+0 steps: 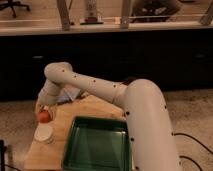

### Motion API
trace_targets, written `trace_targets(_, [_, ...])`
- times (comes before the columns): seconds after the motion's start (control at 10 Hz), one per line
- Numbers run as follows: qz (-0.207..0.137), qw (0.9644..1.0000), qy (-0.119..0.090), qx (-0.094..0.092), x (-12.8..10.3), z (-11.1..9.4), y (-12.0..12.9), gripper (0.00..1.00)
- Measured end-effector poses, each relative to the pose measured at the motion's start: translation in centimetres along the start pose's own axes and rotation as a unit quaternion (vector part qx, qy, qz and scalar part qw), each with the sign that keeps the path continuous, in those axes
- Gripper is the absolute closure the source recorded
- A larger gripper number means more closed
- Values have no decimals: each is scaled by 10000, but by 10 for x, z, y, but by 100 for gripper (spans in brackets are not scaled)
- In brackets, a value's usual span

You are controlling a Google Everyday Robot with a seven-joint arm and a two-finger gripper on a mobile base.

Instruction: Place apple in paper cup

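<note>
The apple is a small orange-red ball held at the tip of my gripper at the left of the wooden table. The paper cup is a short white round cup standing on the table just below and in front of the apple. The apple hangs a little above the cup's far rim. My white arm reaches in from the lower right across the table to the left side.
A large green rectangular tray sits on the table right of the cup. A blue object lies behind the arm. A dark counter and window ledge run along the back. Speckled floor lies on both sides of the table.
</note>
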Motion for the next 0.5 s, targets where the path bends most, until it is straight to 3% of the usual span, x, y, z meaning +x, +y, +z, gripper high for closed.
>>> trace_targets(0.4, [-302, 9991, -180, -239, -27, 16, -4, 100])
trace_targets(0.5, [-329, 9989, -195, -277, -30, 18, -4, 95])
